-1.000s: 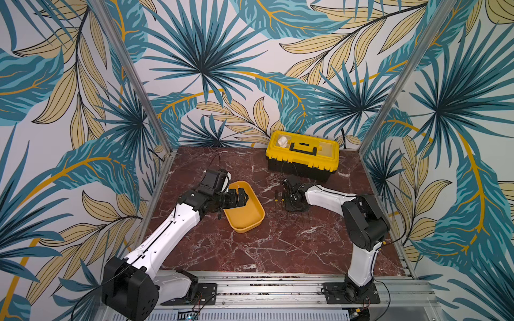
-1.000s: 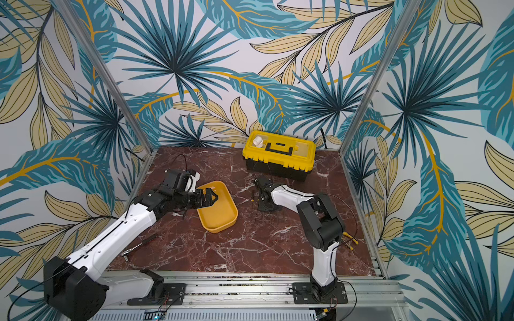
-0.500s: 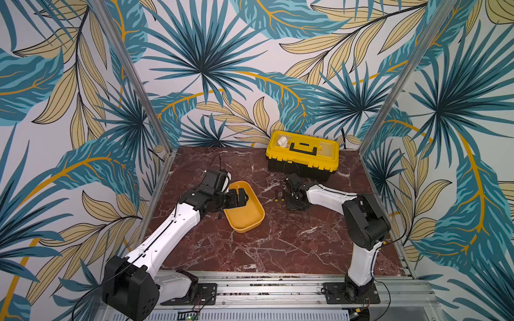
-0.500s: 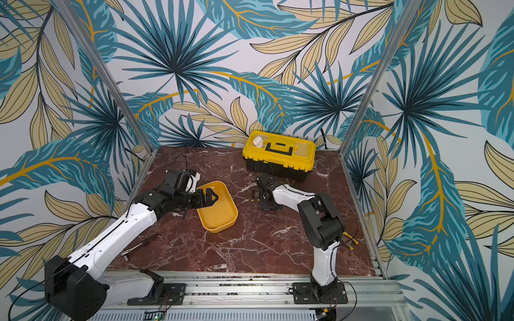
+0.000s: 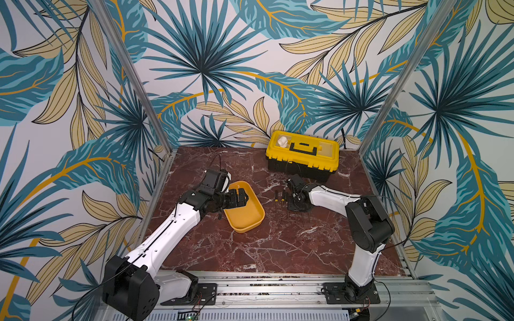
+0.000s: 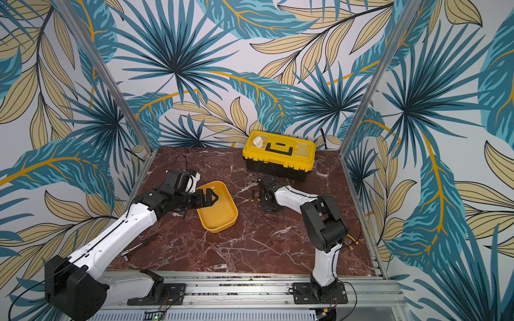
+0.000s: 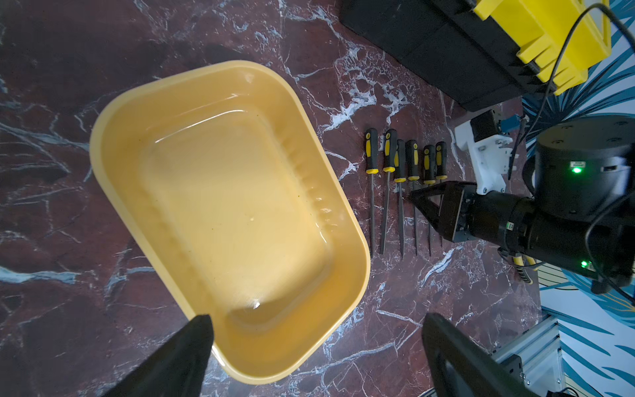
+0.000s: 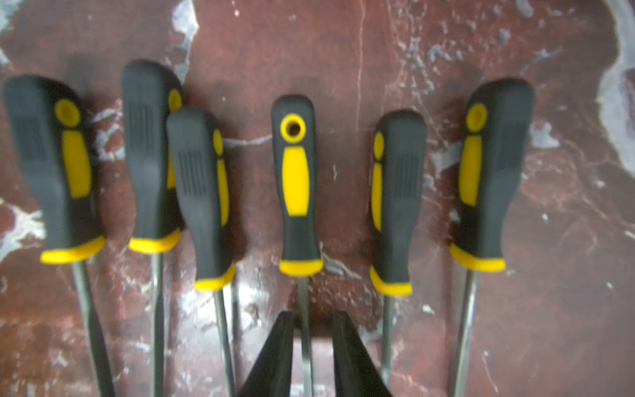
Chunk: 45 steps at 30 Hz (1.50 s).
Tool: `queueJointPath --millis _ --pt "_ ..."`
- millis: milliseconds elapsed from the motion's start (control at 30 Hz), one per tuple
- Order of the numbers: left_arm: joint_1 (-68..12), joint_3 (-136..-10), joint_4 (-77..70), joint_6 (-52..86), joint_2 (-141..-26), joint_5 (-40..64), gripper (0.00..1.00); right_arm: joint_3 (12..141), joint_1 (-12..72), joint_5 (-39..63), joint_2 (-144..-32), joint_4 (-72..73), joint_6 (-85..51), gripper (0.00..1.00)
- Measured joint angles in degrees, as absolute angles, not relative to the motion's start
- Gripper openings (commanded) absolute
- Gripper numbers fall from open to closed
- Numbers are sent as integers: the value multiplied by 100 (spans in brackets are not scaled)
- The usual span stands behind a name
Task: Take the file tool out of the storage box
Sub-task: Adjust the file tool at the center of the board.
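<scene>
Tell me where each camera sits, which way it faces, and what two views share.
Both top views: high in front, looking down on the dark red marble table; left arm and right arm show whole.
Left wrist: above the shallow yellow-orange plastic tray, facing down; left claw tips spread wide.
Right wrist: low over six black-and-yellow-handled files, facing down; right claw tips straddle one shaft.
Shared: both wrist views show the files.

I see walls (image 5: 194, 55) on three sides papered with big teal and tan palm leaves. Slim aluminium posts (image 5: 136, 83) stand at the back corners. The dark red marble tabletop (image 5: 278, 250) is veined white, with a silver rail (image 5: 264, 286) along its front edge. The light is even.
</scene>
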<state>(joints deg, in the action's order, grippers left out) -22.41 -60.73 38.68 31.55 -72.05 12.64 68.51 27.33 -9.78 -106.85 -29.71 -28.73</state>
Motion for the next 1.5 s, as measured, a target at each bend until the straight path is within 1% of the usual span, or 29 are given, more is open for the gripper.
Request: queueJointPath --millis 233,400,633,900,1400,1500 --pt "-2241 -6073 3868 3190 -7205 1264 100 6827 3015 -910 -10276 -3009 -2993 25" --pt "-2241 -6073 3865 3197 -7203 1262 100 6934 3280 -915 -10331 -3035 -3188 25" --pt "-2241 -6073 3865 3245 -7203 1262 100 7317 3527 -939 -10683 -3037 -3441 24" --pt "-2241 -6025 3863 3242 -7199 1256 100 7456 3577 -1052 -10934 -3098 -3669 22" --pt "-2241 -6010 3883 3242 -7124 1216 100 7579 3579 -1090 -11244 -3157 -3819 21" --pt "-2241 -5988 3889 3242 -7118 1205 100 7581 3579 -1085 -11264 -3157 -3835 18"
